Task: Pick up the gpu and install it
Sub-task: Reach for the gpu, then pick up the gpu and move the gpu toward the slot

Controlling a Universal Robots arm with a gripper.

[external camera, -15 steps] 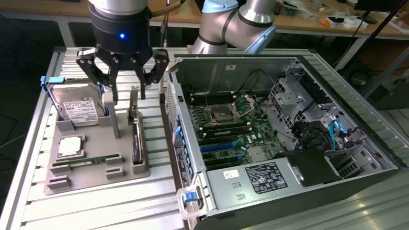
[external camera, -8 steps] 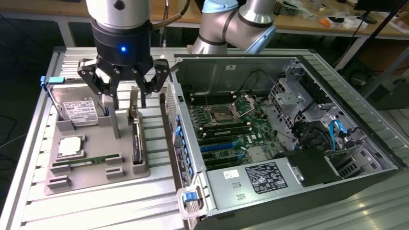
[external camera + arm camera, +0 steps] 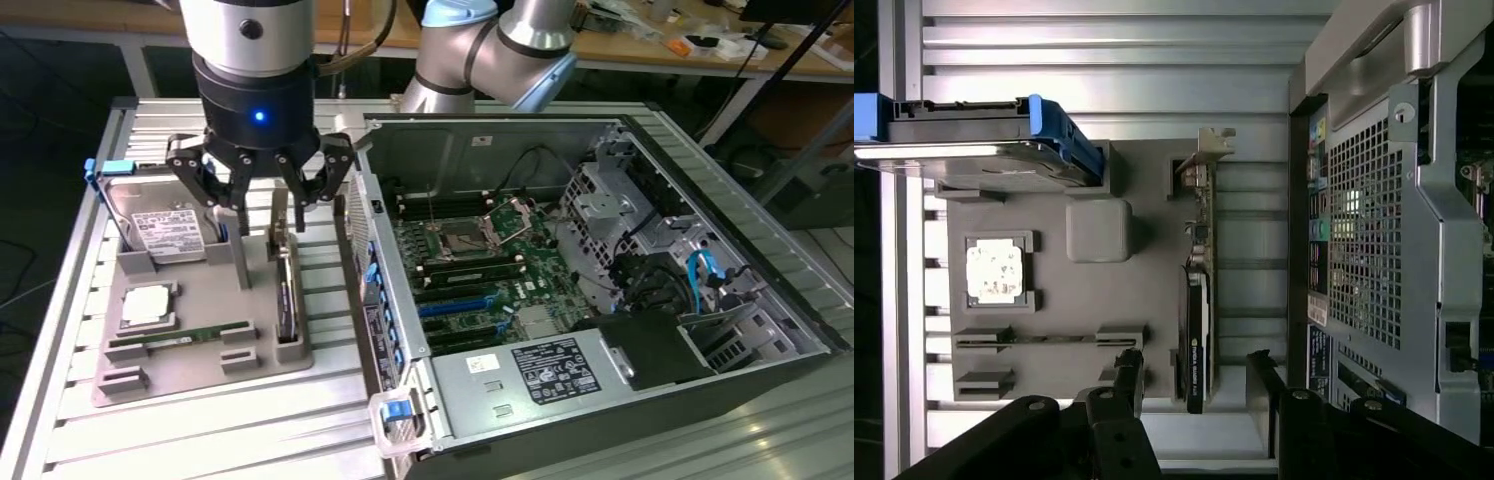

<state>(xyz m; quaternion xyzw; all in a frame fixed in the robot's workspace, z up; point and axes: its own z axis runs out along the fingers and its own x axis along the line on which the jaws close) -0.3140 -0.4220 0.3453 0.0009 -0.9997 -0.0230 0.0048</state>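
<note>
Hovering open just above the gpu [image 3: 283, 290], the claw [image 3: 264, 200] lines its fingers either side of the card. The card stands on edge in the grey holder [image 3: 187, 380], left-centre of the exterior view, likely for easy pinching.

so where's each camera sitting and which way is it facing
Exterior view: off the arm, high up, looking down on the open computer case and grey tray; arm and hand show.
Wrist view: on the wrist, looking down past the open hand at the gpu standing in the tray.
Shared: hand, gpu, tray, case.
</note>
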